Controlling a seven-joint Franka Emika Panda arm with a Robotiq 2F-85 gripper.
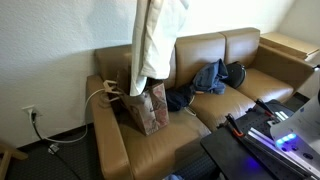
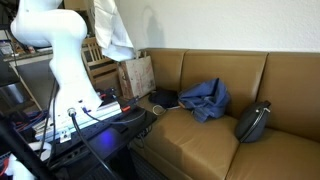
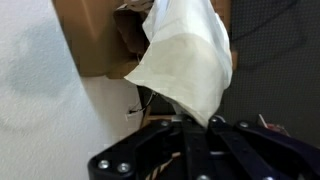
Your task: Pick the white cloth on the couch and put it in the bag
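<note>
Gripping the white cloth [image 3: 185,60] in a fully closed gripper [image 3: 208,122], dangling it over the bag [image 1: 150,108] at the couch [image 1: 240,52] arm-end edge; could drape outside the rim or tip the bag, being long and off-centre.

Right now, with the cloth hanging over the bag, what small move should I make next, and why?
Probably lower straight down a little. The gripper is shut on the white cloth, whose lower end hangs about at the open top of the bag, so descending should feed it in before you release.
</note>
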